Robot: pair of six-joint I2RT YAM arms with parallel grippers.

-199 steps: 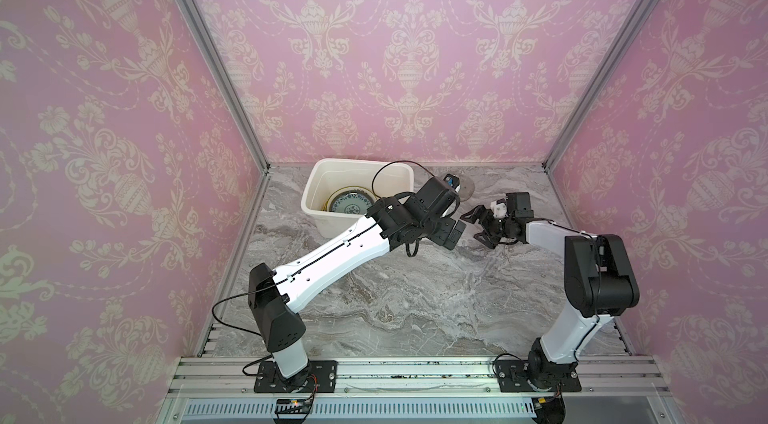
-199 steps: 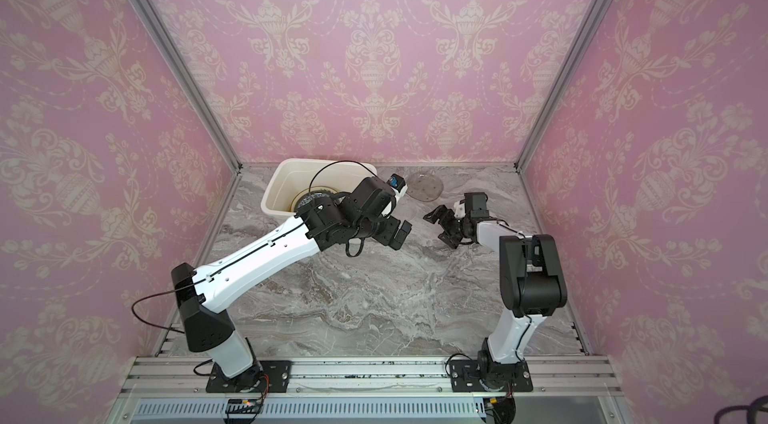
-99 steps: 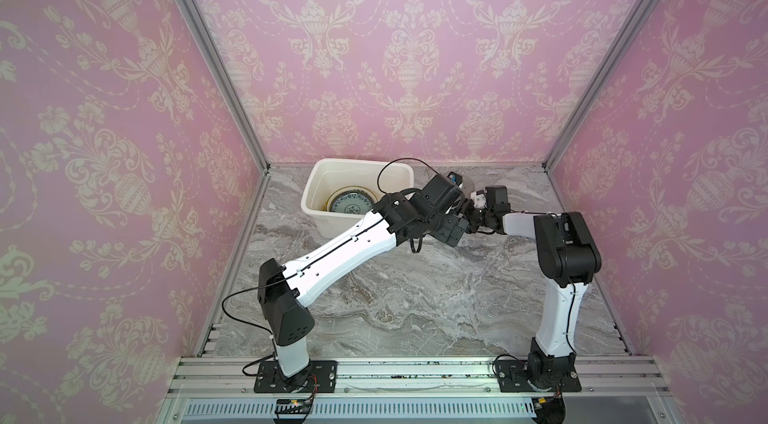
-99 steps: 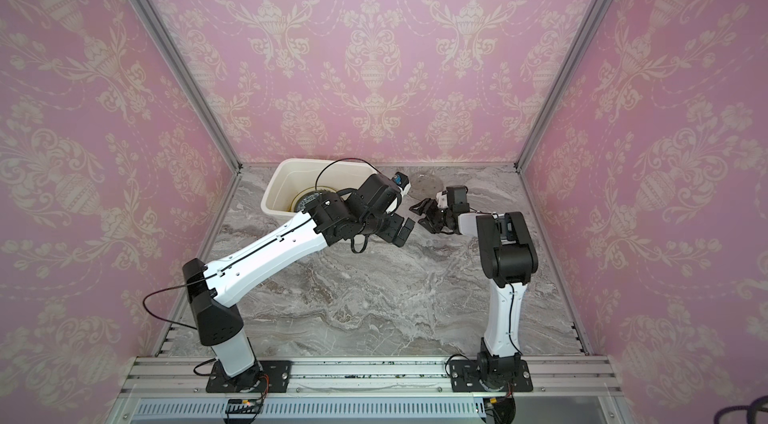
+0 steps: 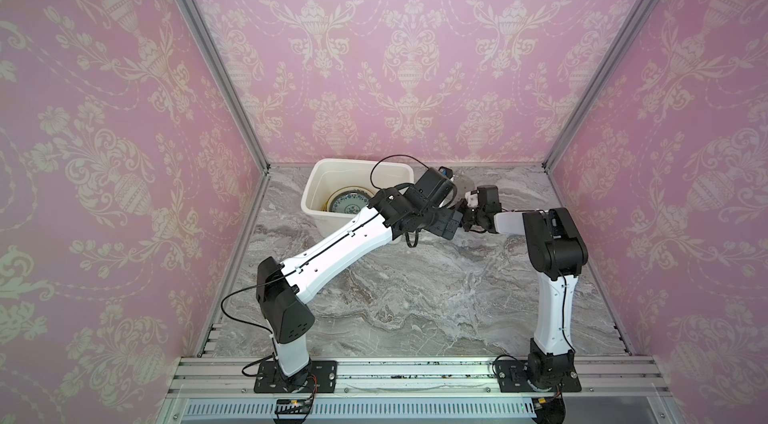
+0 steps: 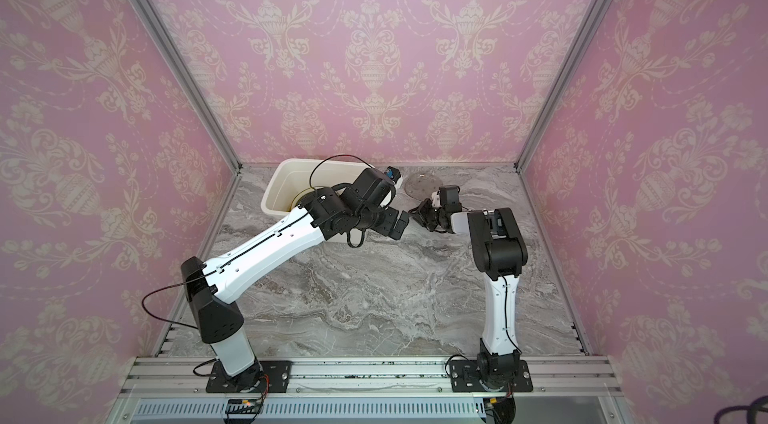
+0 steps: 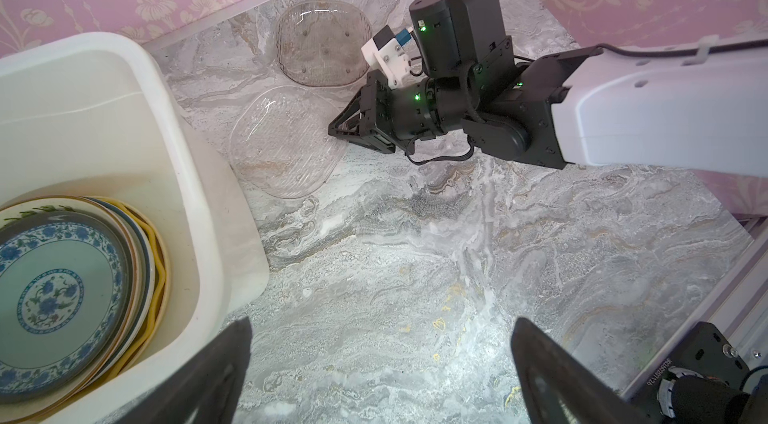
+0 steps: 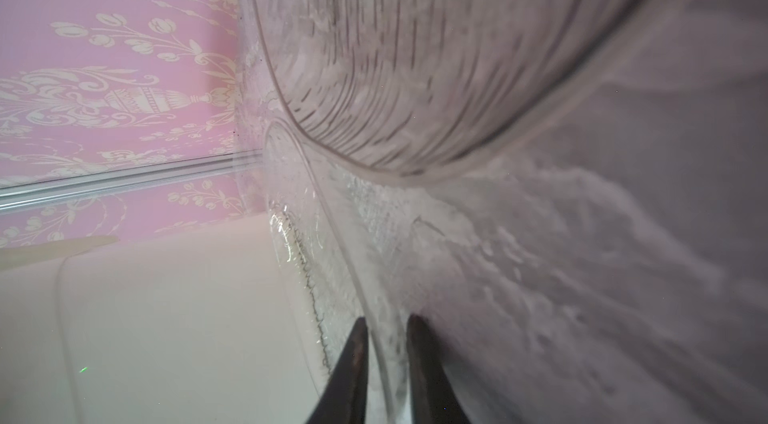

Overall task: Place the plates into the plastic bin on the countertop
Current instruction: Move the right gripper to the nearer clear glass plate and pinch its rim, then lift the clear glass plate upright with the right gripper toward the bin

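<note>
Grip: fingers (image 8: 353,363) of the right gripper (image 8: 386,330) closed down on the thin rim of the clear plate (image 8: 328,243), one dark tip on each face.
Approach: right gripper (image 7: 338,132) low at counter level, reaching in sideways to the plate edge farthest from the plastic bin (image 7: 199,176).
Held thing: clear plate (image 7: 286,143) flat on the counter (image 7: 415,255), just beside the bin's outer wall; touching it or not, cannot tell. Rounded-square and ribbed, with no marked long axis.
Deciding relation: bin straight past the plate from the right fingers. Next move probably a lift clear of the rolled rim, then onward along the same line.
Risk: thin, slick rim held at one edge only, so likely to tilt or slip once raised.
Neighbour: smoky plate (image 7: 324,43) flat on the counter toward the back wall, its edge meeting the clear one's or nearly so.
Other arm: left gripper (image 7: 382,330) spread wide and empty, above bare counter by the bin's corner. Farther from both glass plates than the right arm.
Bin contents: stacked plates, blue-patterned plate (image 7: 54,289) on top, cream and yellow rims showing beneath.
Writing: none legible on plates or bin.
</note>
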